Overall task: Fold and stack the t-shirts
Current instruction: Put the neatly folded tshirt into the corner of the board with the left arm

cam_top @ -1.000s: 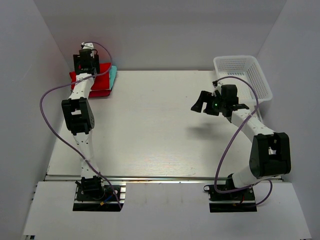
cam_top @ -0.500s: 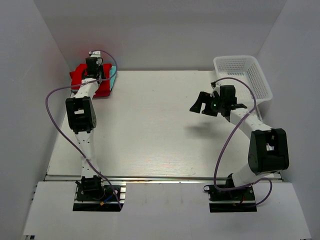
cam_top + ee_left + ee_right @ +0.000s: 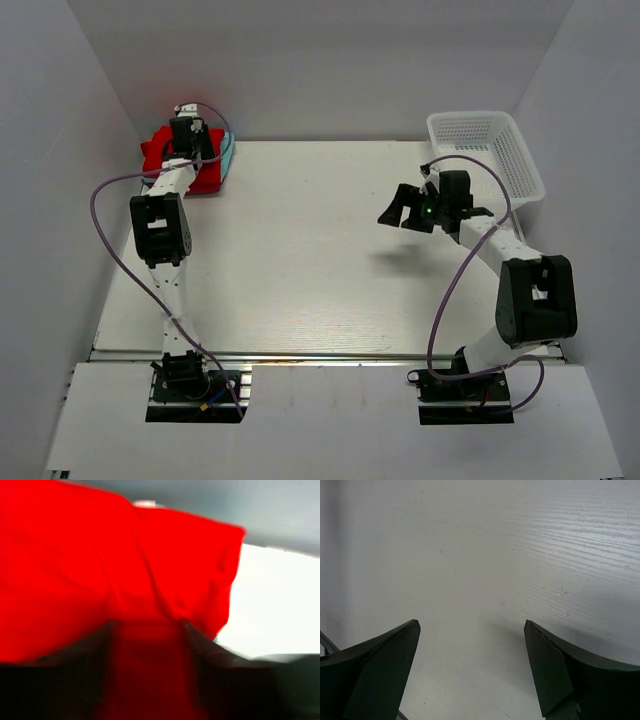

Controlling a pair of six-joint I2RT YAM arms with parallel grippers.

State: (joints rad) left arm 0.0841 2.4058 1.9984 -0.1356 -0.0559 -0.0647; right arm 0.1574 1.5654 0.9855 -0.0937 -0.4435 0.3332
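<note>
The bright red t-shirt (image 3: 158, 150) lies bunched at the table's back left corner, on top of the mint green t-shirt, of which only an edge (image 3: 228, 153) shows. My left gripper (image 3: 188, 136) is over this pile. In the left wrist view the red cloth (image 3: 100, 555) fills the frame and runs down between the jaws of the left gripper (image 3: 146, 635), which is partly open. The crimson-pink t-shirt is hidden. My right gripper (image 3: 436, 212) hangs open and empty above the bare table, right of centre; its wrist view shows the gripper (image 3: 470, 627) over white tabletop only.
A white mesh basket (image 3: 522, 150) stands at the back right, just behind the right arm. White walls close in the table on the left, back and right. The white tabletop (image 3: 300, 250) spans the middle.
My left gripper moved a little right and down over the pile, and the red shirt's left side has been pulled up and bunched. The right gripper barely moved.
</note>
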